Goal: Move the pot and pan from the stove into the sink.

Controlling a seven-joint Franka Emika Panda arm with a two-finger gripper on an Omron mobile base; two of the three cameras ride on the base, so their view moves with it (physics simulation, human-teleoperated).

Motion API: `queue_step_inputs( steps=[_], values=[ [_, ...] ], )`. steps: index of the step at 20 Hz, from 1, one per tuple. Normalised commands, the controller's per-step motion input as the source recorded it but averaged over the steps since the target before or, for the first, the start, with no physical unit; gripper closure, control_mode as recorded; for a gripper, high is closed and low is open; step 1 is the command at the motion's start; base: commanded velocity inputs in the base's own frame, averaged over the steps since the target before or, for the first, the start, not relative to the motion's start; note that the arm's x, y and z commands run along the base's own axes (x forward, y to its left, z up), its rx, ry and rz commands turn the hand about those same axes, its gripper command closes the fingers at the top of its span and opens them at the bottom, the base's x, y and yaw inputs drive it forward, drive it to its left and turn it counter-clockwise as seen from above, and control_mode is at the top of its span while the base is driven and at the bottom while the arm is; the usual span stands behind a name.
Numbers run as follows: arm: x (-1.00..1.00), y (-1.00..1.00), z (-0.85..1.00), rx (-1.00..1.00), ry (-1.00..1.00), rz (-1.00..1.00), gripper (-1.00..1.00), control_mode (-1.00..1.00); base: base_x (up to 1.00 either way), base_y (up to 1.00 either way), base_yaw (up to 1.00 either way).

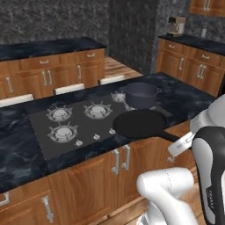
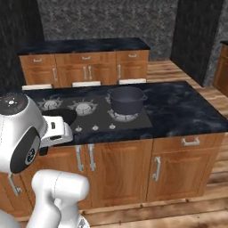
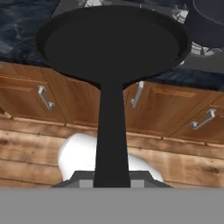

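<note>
Pan (image 1: 139, 123) held by handle end, raised over stove (image 1: 66, 127) front edge.
Gripper (image 3: 112, 181) is clamped on the pan's long handle tip; expect a stiff, rigid load that levers hard from that far end, so you keep it level. Pot (image 1: 140, 94) sits on front burner: likely heavy, thick-walled; you'd take hold at its rim or a loop handle.

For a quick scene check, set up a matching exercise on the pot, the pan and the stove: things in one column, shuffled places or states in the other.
1. pot
2. pan
3. stove

a. sunk into the dark counter
b. held by its long handle, jutting past the counter's front edge
c. standing on a burner

Pairs: 1-c, 2-b, 3-a
</note>
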Motion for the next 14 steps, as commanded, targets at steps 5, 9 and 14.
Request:
queue_step_inputs(
  steps=[5, 9, 14],
  values=[
    [0.0, 0.0, 0.0, 0.0, 0.0, 0.0, 1.0, 1.0, -0.01, -0.08, -0.36],
    [0.0, 0.0, 0.0, 0.0, 0.0, 0.0, 1.0, 1.0, 0.0, -0.03, -0.38],
    [0.0, 0.0, 0.0, 0.0, 0.0, 0.0, 1.0, 1.0, 0.0, -0.03, -0.39]
  ],
)
